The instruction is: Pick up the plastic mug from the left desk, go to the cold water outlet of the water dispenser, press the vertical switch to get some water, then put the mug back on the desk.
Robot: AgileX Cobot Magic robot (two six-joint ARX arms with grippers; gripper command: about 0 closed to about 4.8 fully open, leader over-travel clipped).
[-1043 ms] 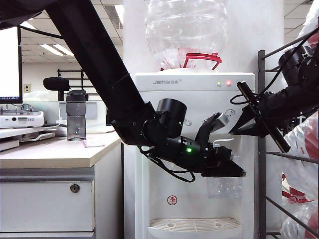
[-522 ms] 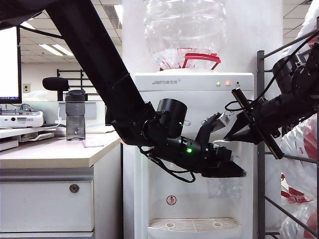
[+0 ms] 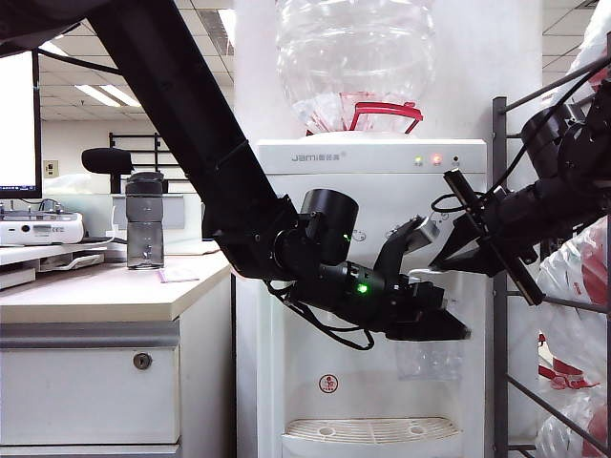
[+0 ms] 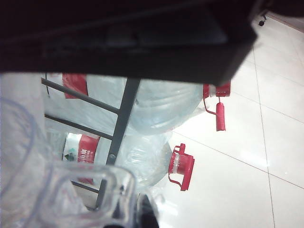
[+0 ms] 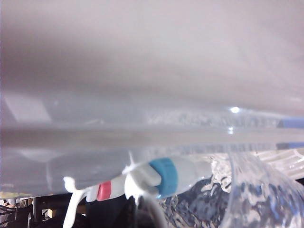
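Note:
My left gripper (image 3: 452, 330) reaches across to the front of the white water dispenser (image 3: 372, 162), shut on the handle of the clear plastic mug (image 3: 430, 361), which hangs above the drip grille (image 3: 372, 431). In the left wrist view the mug's handle (image 4: 83, 190) fills the near corner beside my left gripper (image 4: 135, 219). My right gripper (image 3: 439, 260) comes in from the right, shut and empty. Its tips (image 5: 137, 213) sit on the white vertical switch (image 5: 137, 184) of the blue-banded cold water outlet (image 5: 166, 175). The mug's rim (image 5: 256, 190) is beside that tap. I cannot tell whether water is flowing.
The red-banded tap (image 5: 104, 191) with its own lever (image 5: 71, 204) sits beside the blue one. The left desk (image 3: 105, 296) carries a smoky-grey bottle (image 3: 145, 221). A big clear bottle (image 3: 353, 57) tops the dispenser. A dark metal rack (image 3: 500, 239) with spare bottles (image 3: 573, 286) stands right.
My right gripper has moved down and a little to the left, closer to the dispenser's taps. The left arm and the mug have not moved.

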